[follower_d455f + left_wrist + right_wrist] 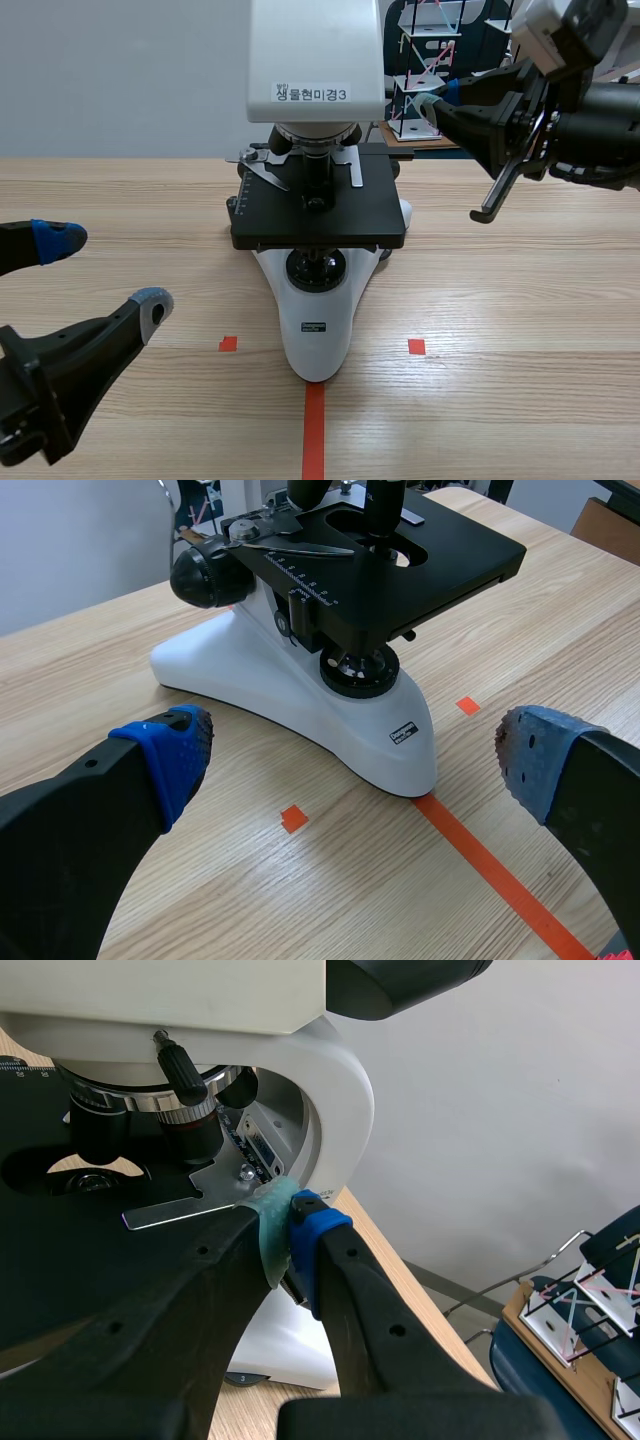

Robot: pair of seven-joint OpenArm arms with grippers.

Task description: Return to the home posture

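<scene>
Gaping left jaws near microscope (300, 695), right jaws closed

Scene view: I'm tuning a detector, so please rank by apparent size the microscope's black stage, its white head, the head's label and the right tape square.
Black stage and white head: about alike, and the head is cropped, so unranked.
Then the label.
Smallest, the tape square.
</scene>
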